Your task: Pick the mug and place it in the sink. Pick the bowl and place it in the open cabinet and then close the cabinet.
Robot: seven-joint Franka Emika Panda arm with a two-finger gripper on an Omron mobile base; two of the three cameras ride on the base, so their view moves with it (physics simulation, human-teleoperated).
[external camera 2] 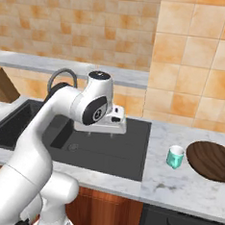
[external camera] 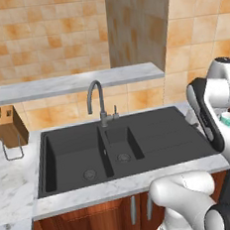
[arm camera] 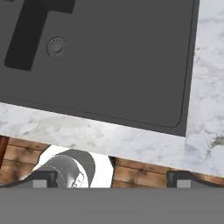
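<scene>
While fingers (external camera 2: 105, 133) gape wide over sink (external camera 2: 130, 154), mug (external camera 2: 175, 156) stands to its right on tabletop (external camera 2: 175, 187); you swing right.

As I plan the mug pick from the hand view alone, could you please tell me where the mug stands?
Observer: The mug stands upright on the marble counter, just right of the sink.
Operator: Thank you. Is anything close to it?
Observer: The bowl sits on the mug's right, with a narrow gap showing between them.
Operator: And where is my tool relative to the mug?
Observer: The tool hangs open and empty over the sink's flat drainboard, to the left of the mug.
</scene>
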